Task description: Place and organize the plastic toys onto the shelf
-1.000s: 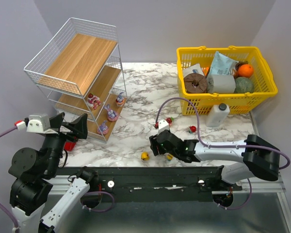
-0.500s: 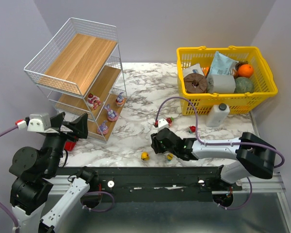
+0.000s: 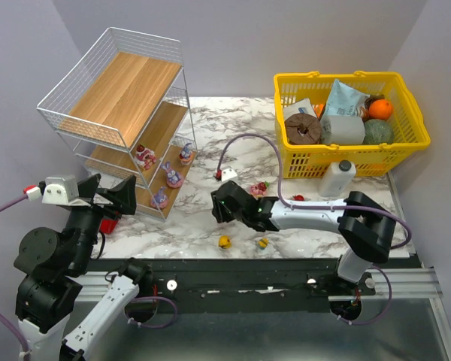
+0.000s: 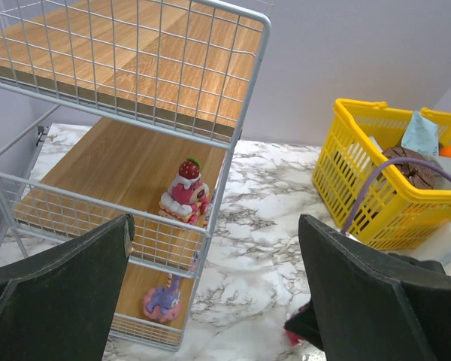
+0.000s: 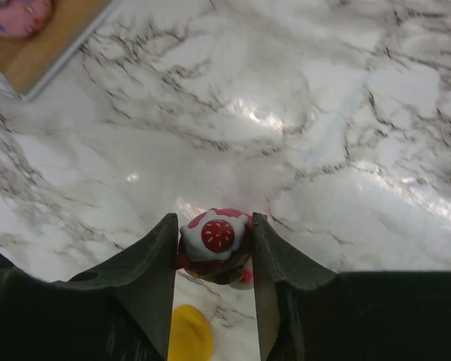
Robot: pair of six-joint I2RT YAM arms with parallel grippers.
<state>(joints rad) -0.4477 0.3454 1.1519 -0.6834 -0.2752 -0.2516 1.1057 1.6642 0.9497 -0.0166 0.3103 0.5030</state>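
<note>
My right gripper is shut on a small red toy with a white cream top, held over the marble between the shelf and the basket. Both fingers press its sides. The white wire shelf stands at the back left. Its lower boards carry several pink and purple toys, among them a strawberry cake figure and a purple one on a pink base. Two yellow ducks and two small red toys lie on the table. My left gripper hangs open facing the shelf front.
A yellow basket of groceries sits at the back right with a white bottle in front of it. A red object lies under the left arm. A purple cable loops over the table above the right arm.
The right gripper has narrowed onto the red toy and moved left and away from the near edge, toward the shelf. The left arm has stayed still.
</note>
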